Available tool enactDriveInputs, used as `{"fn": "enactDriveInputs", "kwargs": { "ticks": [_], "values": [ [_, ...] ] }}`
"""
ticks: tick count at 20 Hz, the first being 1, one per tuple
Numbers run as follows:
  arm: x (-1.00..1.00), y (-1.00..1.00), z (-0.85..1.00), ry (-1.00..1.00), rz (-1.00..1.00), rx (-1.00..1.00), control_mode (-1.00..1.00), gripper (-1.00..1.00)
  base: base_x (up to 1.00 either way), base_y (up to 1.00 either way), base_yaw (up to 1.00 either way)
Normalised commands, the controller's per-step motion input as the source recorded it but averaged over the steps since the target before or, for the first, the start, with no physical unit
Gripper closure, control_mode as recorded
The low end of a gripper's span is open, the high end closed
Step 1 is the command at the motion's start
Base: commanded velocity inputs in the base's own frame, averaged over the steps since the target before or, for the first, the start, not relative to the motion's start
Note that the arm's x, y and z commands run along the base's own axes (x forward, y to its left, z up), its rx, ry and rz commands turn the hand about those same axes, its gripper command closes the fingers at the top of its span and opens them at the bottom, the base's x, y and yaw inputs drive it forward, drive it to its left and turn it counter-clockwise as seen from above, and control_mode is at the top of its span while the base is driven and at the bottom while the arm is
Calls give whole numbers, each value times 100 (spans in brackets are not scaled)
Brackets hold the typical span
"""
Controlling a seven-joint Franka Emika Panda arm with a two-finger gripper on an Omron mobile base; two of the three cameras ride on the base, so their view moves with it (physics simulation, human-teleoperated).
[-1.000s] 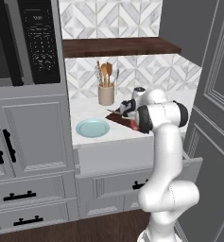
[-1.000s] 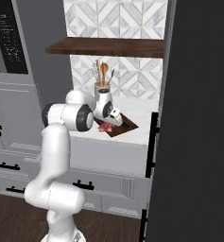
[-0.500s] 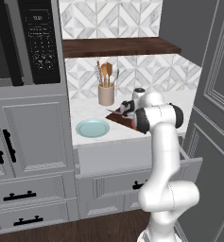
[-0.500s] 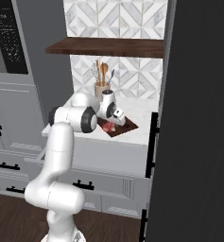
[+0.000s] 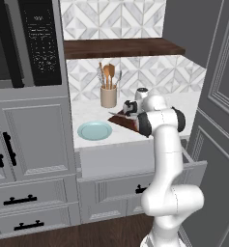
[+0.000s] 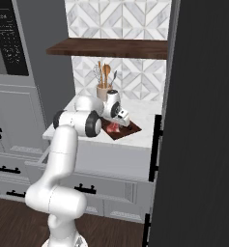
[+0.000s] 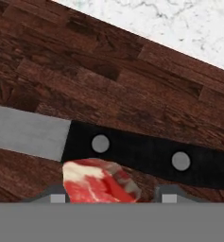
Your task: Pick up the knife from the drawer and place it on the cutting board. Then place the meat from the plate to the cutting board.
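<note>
The second step is being completed: the small chunk of red, pale-streaked raw meat [image 7: 100,182] is being set on the dark brown wooden cutting board [image 7: 108,71], just beside the black-handled, silver-bladed knife [image 7: 132,153]. The two-finger gripper [image 7: 108,197] is being held over it; whether it is clamped cannot be told. Release and withdrawal are judged next.

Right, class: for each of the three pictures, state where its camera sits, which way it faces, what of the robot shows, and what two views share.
Left base view: behind-left, facing forward-down; white arm, round pale blue-green plate.
Right base view: behind-right, facing forward-down; white arm, end effector over small red raw meat.
Hand view: on the hand, facing down; fingertips, black-handled silver knife.
Shared: dark brown wooden cutting board.
</note>
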Motion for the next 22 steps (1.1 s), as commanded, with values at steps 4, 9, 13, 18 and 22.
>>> {"fn": "enactDriveInputs", "kwargs": {
  "ticks": [4,9,13,18,22],
  "values": [
    [-9,0,6,-1,0,0,-100,-100,0,0,0],
    [-64,0,41,-12,0,0,-100,-100,0,0,0],
    [-93,1,80,-24,0,0,-100,-100,0,0,0],
    [-99,12,92,-23,0,-2,-100,-100,0,0,0],
    [-100,12,90,-20,0,-1,-100,-100,0,0,0]
  ]
}}
